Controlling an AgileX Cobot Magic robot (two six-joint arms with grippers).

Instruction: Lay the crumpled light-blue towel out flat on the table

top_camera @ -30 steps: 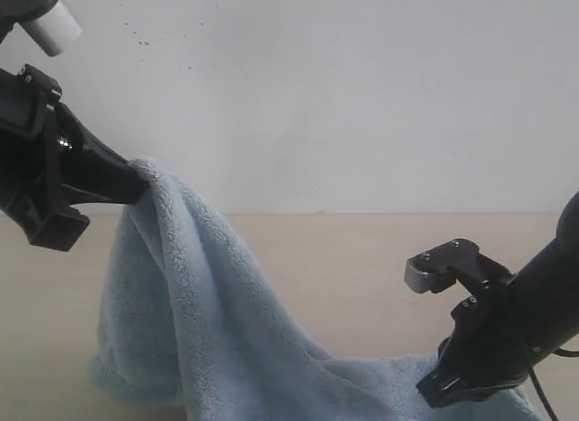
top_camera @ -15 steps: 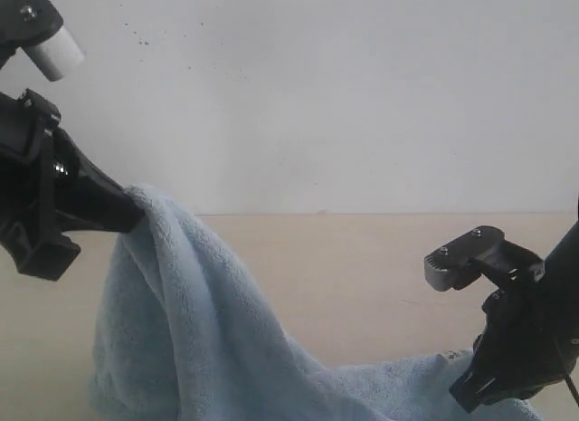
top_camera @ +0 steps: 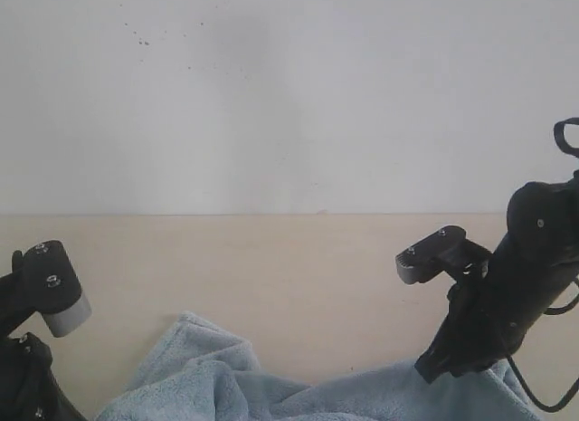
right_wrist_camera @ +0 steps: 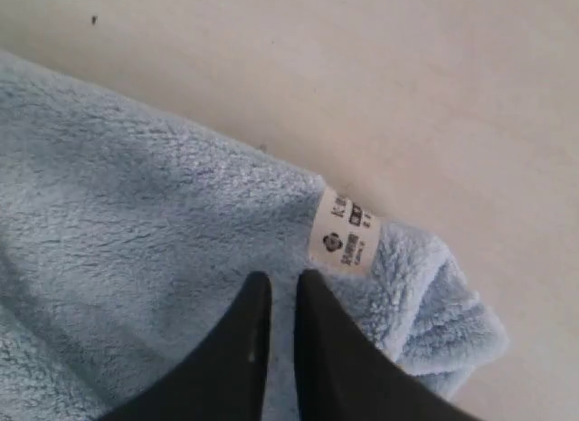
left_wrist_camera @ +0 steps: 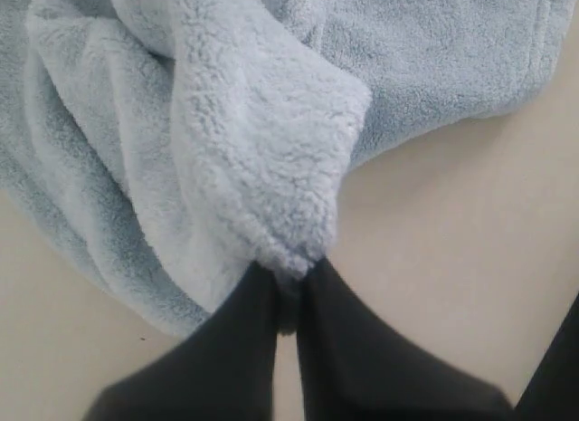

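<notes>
The spreading is mid-way: one corner is gripped and the cloth is being laid down, not yet pulled out. The left pincer is clamped on a bunched corner of the towel, its two dark fingers pressed together with a fat fold of pile caught between them. The right pincer is slightly open over the towel near the small white label, with nothing between its fingers. In the exterior view the towel lies low on the bench at six o'clock, still humped and creased, with a raised fold toward seven o'clock; much of it runs out of sight below the edge. The left arm sits low at eight o'clock, the right at four o'clock. Against half a second ago the change is large: the left arm then held its corner high at about nine to ten o'clock, with the cloth hanging from it in a long drape, and it has since dropped to bench level, so the drape has collapsed into the low heap. The right arm has risen a little and shifted toward the centre, standing more upright. The next move, as I judge it, calls for drawing the held corner out toward nine o'clock, low over the bench, until the slack goes taut, and then letting go.
</notes>
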